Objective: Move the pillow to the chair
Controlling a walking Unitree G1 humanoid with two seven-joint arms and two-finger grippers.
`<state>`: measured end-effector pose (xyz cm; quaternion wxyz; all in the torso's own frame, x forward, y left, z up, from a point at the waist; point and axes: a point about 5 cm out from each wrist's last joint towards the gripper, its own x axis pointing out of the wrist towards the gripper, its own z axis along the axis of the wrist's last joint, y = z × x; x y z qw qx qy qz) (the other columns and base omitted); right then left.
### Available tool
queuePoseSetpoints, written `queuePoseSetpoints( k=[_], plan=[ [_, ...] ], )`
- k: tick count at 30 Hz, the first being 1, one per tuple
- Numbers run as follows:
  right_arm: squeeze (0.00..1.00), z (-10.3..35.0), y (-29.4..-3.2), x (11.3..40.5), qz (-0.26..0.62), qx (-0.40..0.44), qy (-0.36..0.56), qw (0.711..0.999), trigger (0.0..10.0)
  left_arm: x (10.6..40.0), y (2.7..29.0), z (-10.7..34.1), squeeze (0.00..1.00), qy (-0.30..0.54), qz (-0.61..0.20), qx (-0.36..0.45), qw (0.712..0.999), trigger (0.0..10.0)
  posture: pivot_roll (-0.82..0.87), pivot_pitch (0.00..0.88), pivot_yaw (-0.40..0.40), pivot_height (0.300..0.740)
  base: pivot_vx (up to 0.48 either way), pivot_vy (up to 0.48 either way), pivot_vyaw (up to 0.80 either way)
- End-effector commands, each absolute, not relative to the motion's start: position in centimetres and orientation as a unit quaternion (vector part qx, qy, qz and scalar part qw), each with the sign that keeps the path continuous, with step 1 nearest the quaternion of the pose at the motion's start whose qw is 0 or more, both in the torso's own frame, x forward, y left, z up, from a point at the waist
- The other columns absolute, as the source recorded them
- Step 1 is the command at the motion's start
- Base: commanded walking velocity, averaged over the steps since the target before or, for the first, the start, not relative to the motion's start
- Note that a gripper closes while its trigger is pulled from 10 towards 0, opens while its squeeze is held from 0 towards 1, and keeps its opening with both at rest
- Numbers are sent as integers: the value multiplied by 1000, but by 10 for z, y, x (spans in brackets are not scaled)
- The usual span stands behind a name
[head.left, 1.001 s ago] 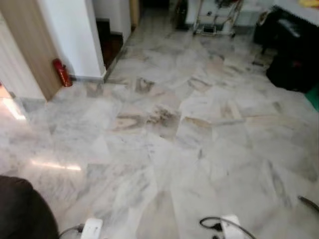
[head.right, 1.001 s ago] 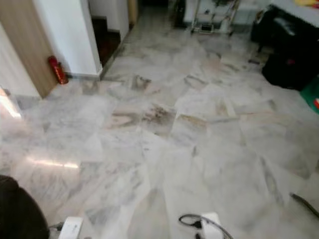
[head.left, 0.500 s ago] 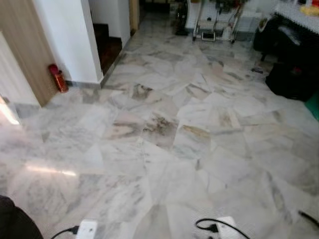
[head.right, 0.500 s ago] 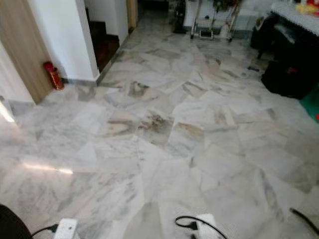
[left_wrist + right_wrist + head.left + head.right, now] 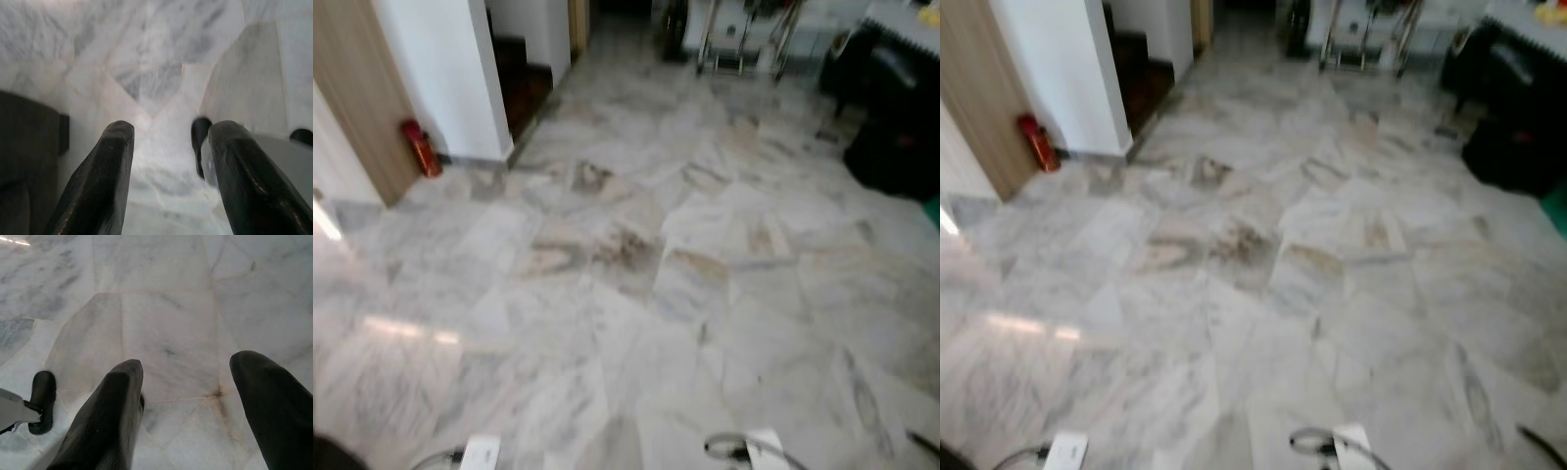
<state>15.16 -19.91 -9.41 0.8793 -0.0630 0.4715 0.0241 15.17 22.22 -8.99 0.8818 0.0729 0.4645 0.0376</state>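
A marble floor [image 5: 636,264] spreads before me, blurred in both eye views. My left gripper [image 5: 168,132] hangs open over the pale tiles with nothing between its black fingers [image 5: 110,161]. Beside it lies a dark brown mass [image 5: 24,152]; I cannot tell what it is. My right gripper [image 5: 188,367] is also open above bare tiles, its fingers [image 5: 115,406] holding nothing. Two white blocks [image 5: 480,452] with black cable [image 5: 729,448] show at the bottom edge of the left eye view.
A red fire extinguisher [image 5: 421,147] stands by a wooden panel [image 5: 352,88] and a white pillar [image 5: 440,69] at the far left. Dark stairs [image 5: 524,83] lie behind the pillar. Black furniture [image 5: 896,108] lines the right side; a metal rack [image 5: 739,39] stands at the back.
The whole view has shifted as the camera moved, and it is now blurred. The dark mass at the lower left has slid almost out of the eye views.
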Motion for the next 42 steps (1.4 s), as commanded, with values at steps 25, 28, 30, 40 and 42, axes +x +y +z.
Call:
queuePoseSetpoints(
  k=[25,28,30,40,42],
  plan=[
    [0,-95,-210,144,10,-64,482,874,10000,151,218,-91,0,469,32,67,880,10000,35,5,-29,740,48,0,0],
    [0,-95,-209,145,10,-63,482,874,10000,152,218,-91,0,467,32,68,881,10000,34,9,-28,740,167,0,0],
    [0,-95,-209,145,10,-62,482,874,10000,153,217,-91,0,467,32,68,881,10000,33,10,-27,740,251,0,0],
    [0,-96,-210,143,-2,-63,487,871,10000,153,218,-91,0,466,32,69,881,10000,35,12,-25,740,252,0,-175],
    [0,-96,-210,143,-3,-59,486,872,10000,153,218,-90,0,466,32,69,882,10000,36,12,-26,740,251,0,-775]
  ],
)
